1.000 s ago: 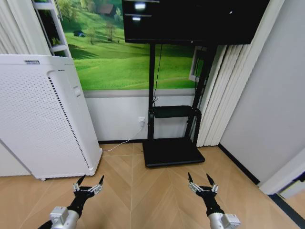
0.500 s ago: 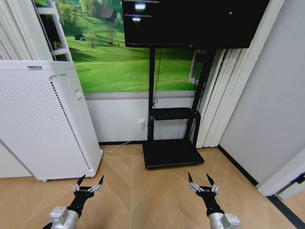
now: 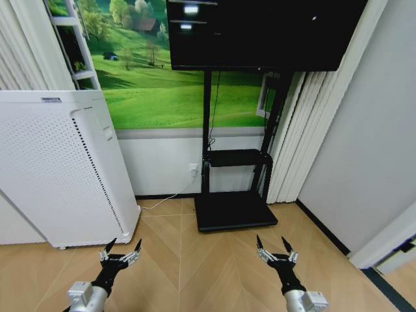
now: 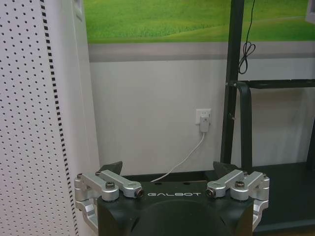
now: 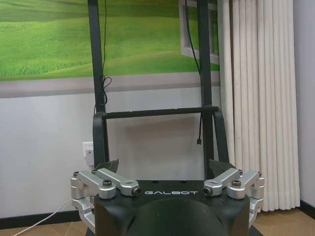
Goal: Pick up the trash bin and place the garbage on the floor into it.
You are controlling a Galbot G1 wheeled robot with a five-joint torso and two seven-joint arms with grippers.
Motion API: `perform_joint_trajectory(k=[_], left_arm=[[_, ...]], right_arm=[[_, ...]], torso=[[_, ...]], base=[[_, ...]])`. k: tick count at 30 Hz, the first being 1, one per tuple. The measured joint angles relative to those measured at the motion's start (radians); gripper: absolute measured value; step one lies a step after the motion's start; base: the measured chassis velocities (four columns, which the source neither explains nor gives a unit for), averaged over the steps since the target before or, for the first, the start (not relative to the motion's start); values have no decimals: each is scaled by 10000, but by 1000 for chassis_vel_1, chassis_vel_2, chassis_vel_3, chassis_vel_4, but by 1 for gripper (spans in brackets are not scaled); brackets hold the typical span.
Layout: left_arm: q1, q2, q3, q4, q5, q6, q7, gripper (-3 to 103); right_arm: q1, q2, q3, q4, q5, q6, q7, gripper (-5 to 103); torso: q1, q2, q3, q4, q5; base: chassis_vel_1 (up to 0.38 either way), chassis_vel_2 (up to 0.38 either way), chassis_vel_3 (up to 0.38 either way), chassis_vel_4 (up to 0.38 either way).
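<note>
The whole head view has slid a little since a second ago: the white box machine (image 3: 62, 169) sits lower and a bit to the right, and more of the green hill picture (image 3: 159, 84) shows above it, so the camera has moved and not the things. Both arms stay low in front of the robot, in the same spots as before. The left gripper (image 3: 120, 249) hangs over the floor (image 3: 195, 266) near the foot of the white machine, with its fingers spread apart and nothing between them. The right gripper (image 3: 273, 246) hangs over the floor in front of the black stand (image 3: 234, 195), also spread wide and empty. The stand's flat base lies on the wood planks, and its small shelf is bare. The left wrist view shows the left gripper (image 4: 169, 172) facing the wall, with a white plug (image 4: 204, 120) in a wall socket and a white cord running down. The right wrist view shows the right gripper (image 5: 166, 166) facing the black stand and the pale curtain (image 5: 258, 98) beside it.
</note>
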Motion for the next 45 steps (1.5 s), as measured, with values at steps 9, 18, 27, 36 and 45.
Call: perform_joint_trajectory(k=[9, 18, 27, 36, 45], left_arm=[[0, 0, 0, 0, 0, 0, 1, 100], [0, 0, 0, 0, 0, 0, 0, 100], [0, 0, 0, 0, 0, 0, 0, 100], [0, 0, -1, 0, 0, 0, 1, 100], [0, 0, 0, 0, 0, 0, 2, 100]], right_arm=[[0, 0, 0, 0, 0, 5, 0, 100], [0, 0, 0, 0, 0, 6, -1, 100], [0, 0, 0, -1, -1, 6, 0, 100], [0, 0, 0, 0, -1, 6, 0, 100], [0, -1, 2, -1, 0, 6, 0, 100]], torso=[[119, 360, 242, 0, 0], [271, 746, 473, 0, 0], [394, 1099, 705, 0, 0], [550, 1496, 949, 0, 0], [689, 1863, 1175, -1, 0]], base=[[0, 0, 0, 0], [0, 0, 0, 0], [0, 0, 0, 0], [0, 0, 0, 0], [36, 42, -35, -30]])
